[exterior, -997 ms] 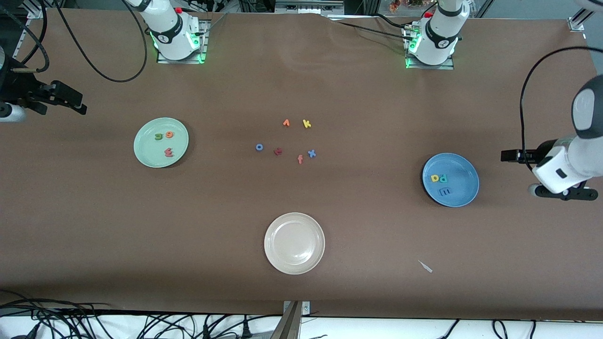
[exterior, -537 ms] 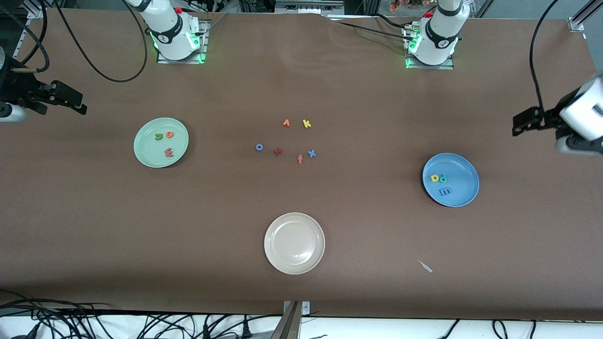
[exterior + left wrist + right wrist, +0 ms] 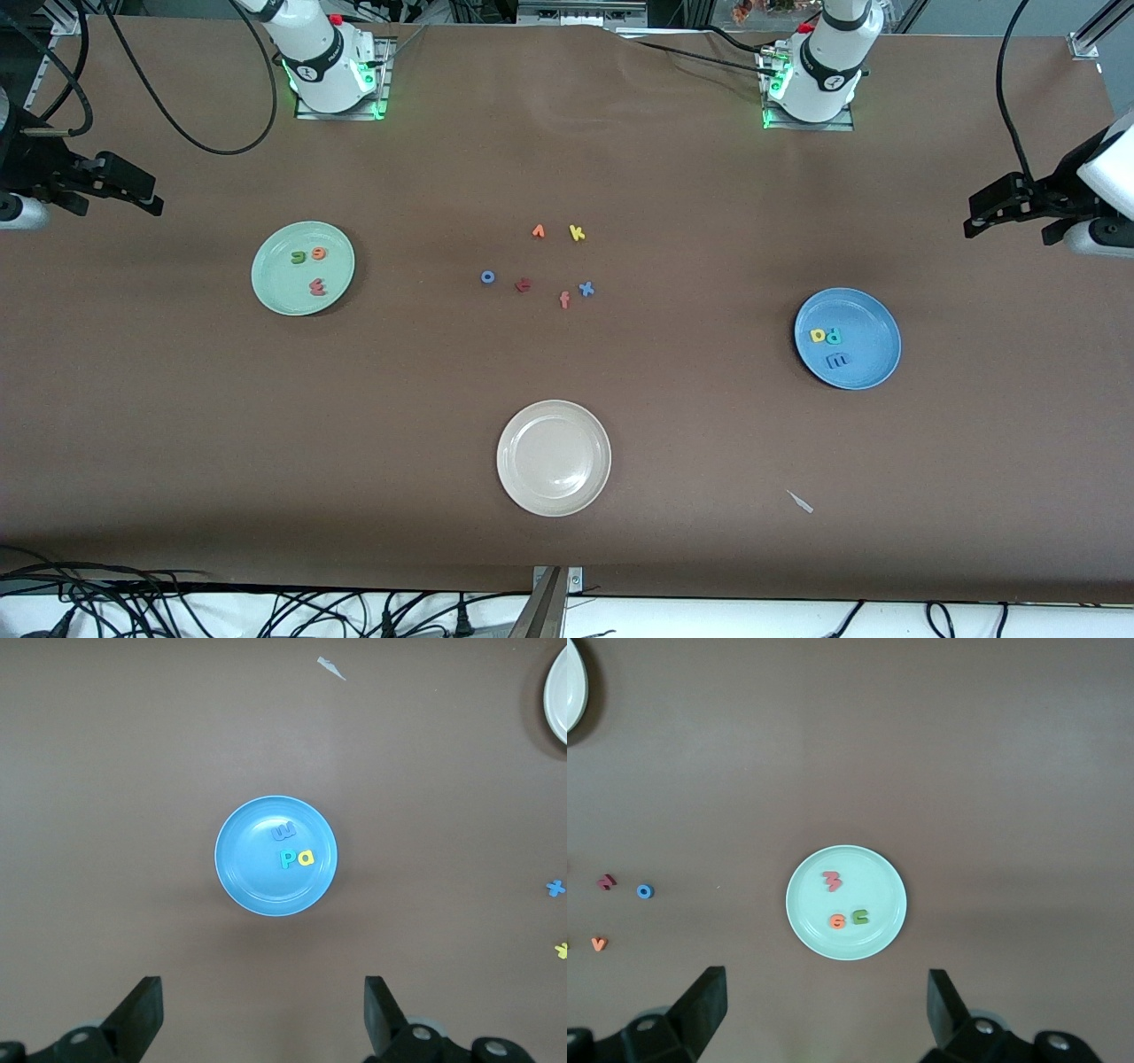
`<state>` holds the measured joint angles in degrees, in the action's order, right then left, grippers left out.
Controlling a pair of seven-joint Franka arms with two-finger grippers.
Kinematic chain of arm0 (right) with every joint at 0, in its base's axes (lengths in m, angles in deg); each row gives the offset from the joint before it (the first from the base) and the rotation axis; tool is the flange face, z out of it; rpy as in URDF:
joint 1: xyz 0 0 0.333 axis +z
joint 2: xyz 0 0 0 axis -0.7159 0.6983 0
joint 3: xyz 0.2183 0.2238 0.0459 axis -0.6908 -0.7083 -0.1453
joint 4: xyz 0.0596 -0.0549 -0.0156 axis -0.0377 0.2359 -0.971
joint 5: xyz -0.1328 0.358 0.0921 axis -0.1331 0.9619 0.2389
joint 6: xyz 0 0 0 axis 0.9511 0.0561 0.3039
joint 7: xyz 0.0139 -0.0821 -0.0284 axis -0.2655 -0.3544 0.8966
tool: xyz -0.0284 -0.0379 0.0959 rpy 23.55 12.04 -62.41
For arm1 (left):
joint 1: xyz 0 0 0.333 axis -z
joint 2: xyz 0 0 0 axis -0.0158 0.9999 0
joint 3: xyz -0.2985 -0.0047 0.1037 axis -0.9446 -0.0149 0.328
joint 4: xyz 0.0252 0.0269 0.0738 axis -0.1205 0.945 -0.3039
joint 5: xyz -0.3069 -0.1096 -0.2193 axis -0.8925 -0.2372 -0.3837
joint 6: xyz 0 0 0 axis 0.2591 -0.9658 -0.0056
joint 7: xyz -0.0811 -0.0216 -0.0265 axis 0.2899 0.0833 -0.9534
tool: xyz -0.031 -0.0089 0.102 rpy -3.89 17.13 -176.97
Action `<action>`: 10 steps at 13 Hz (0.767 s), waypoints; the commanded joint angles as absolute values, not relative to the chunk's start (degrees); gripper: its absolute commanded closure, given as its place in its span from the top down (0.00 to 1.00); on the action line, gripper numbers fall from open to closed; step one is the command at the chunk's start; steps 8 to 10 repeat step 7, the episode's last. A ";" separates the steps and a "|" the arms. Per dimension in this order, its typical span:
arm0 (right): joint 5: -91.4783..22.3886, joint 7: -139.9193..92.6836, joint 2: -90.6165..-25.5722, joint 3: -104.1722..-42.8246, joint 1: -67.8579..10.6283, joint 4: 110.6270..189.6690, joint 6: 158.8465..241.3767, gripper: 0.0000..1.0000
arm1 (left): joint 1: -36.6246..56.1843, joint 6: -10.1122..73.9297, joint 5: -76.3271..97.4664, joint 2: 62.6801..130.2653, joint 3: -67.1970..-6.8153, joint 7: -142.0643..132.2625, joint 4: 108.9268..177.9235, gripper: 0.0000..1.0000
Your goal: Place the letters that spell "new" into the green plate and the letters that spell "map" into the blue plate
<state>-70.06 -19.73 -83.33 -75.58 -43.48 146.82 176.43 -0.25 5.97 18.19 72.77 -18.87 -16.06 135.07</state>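
The green plate [image 3: 279,283] [image 3: 877,881] lies toward the right arm's end of the table. In it are the green "n" [image 3: 299,258] [image 3: 860,918], orange "e" [image 3: 318,254] [image 3: 838,921] and pinkish-red "w" [image 3: 317,286] [image 3: 832,880]. The blue plate [image 3: 873,332] [image 3: 248,873] lies toward the left arm's end and holds the blue "m" [image 3: 836,360] [image 3: 284,830], yellow "a" [image 3: 819,335] [image 3: 306,857] and teal "p" [image 3: 834,336] [image 3: 288,858]. My right gripper [image 3: 146,190] [image 3: 828,1001] hangs open and empty over the bare table out past the green plate. My left gripper [image 3: 979,215] [image 3: 263,1005] is open and empty, high over its end of the table.
A cream-white plate [image 3: 554,496] sits nearest the front camera. Mid-table lie an orange "v" [image 3: 538,232], yellow "k" [image 3: 577,233], blue "o" [image 3: 487,277], dark red "t" [image 3: 524,284], orange "f" [image 3: 564,300] and blue "x" [image 3: 586,289]. A white scrap [image 3: 801,501] lies near the blue plate.
My left arm has swung away from beside the blue plate toward the robots' side of the table, its gripper still open. The right arm and all letters have stayed put.
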 commanded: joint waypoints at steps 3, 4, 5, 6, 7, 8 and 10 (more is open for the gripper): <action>-70.34 -19.99 -83.84 -75.17 -43.08 146.93 175.98 1.00 | -0.41 6.94 16.92 72.35 -18.94 -16.71 136.00 1.00; -70.34 -19.99 -83.84 -75.17 -43.08 146.93 176.07 1.00 | -0.41 7.03 17.01 72.35 -18.94 -16.80 135.91 1.00; -70.34 -19.99 -83.84 -75.17 -43.08 146.93 176.07 1.00 | -0.41 7.20 17.62 72.35 -18.94 -16.80 135.91 1.00; -70.34 -19.99 -83.84 -75.17 -43.08 146.93 176.07 1.00 | -0.41 7.21 17.71 72.26 -18.94 -16.89 135.91 1.00; -70.42 -19.99 -83.84 -75.17 -43.08 146.93 176.16 1.00 | -0.33 7.12 17.72 72.26 -19.12 -16.89 135.91 1.00; -70.42 -19.99 -83.84 -75.17 -43.08 146.93 176.16 1.00 | -0.33 7.12 17.72 72.26 -19.12 -16.89 135.91 1.00; -70.42 -19.99 -83.84 -75.17 -43.08 146.93 176.16 1.00 | -0.33 7.12 17.72 72.26 -19.12 -16.89 135.91 1.00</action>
